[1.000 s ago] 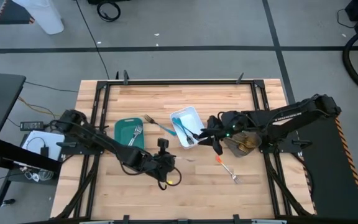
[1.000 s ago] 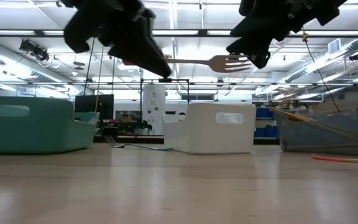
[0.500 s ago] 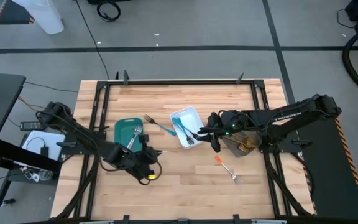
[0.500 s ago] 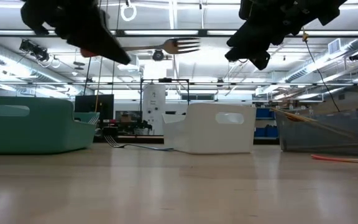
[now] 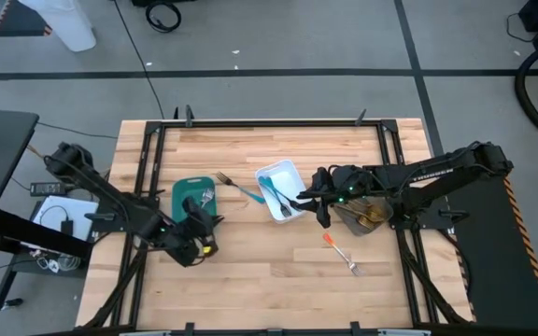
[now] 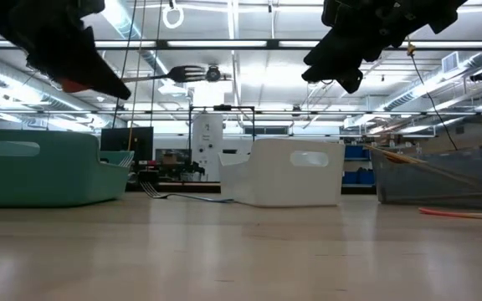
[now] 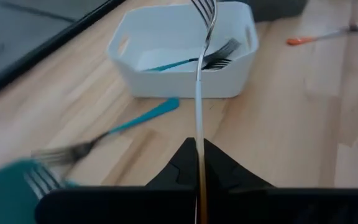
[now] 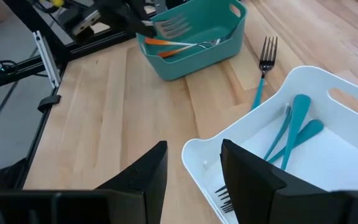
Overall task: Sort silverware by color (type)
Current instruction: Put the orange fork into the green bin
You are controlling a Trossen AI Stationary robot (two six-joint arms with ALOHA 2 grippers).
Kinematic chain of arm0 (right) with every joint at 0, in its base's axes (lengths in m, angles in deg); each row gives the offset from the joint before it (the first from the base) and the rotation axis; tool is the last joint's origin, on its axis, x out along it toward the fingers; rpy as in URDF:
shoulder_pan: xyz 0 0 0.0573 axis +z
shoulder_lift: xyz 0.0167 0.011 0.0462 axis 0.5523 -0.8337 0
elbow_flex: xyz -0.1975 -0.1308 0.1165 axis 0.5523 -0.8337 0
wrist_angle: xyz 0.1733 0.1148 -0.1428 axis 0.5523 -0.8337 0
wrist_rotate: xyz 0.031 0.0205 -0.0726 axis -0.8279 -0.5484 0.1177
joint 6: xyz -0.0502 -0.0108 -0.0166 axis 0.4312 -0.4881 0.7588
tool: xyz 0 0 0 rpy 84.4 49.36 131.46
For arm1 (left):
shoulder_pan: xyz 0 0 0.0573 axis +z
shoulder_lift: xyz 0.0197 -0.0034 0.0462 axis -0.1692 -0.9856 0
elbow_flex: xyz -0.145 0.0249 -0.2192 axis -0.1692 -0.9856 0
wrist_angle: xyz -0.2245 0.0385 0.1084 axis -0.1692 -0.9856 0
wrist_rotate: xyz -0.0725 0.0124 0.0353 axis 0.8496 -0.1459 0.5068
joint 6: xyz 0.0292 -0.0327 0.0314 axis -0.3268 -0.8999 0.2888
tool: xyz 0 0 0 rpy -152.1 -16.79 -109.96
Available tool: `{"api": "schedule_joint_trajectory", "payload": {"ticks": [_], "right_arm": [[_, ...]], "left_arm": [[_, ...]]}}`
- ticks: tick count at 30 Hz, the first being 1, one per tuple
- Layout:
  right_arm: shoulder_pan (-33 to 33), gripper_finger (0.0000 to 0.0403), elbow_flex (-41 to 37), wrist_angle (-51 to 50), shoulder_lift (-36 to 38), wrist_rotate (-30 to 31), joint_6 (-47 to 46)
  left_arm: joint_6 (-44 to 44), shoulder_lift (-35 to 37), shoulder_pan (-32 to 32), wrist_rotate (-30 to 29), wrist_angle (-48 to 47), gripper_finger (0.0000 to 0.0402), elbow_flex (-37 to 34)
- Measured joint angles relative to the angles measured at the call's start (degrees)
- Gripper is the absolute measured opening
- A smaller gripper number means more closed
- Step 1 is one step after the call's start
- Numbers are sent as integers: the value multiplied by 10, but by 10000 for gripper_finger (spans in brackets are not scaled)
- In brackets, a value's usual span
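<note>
left gripper [image 5: 197, 239]: pinching an orange-handled fork [image 7: 199, 93], holding it up by the teal tray [image 5: 183, 193] | right gripper [image 5: 312, 201]: hanging open, holding nothing, by the white tray [image 5: 290, 173]

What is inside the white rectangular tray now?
The white rectangular tray holds two blue-handled pieces and dark fork tines near one corner. The right gripper's fingers cover part of that corner.

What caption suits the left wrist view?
Left gripper holds a fork about level, pointing toward the white tray.
</note>
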Motion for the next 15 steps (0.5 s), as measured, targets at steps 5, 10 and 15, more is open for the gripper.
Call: {"api": "schedule_joint_trajectory", "payload": {"ticks": [5, 10, 15], "right_arm": [[0, 156, 0, 0, 0, 0, 0], [0, 156, 0, 0, 0, 0, 2], [0, 156, 0, 0, 0, 0, 5]], "left_arm": [[-123, 25, -24, -17, -52, 8, -18], [-258, 33, -49, -24, -164, 8, -18], [-412, 33, -71, -11, -298, 7, -18]]}}
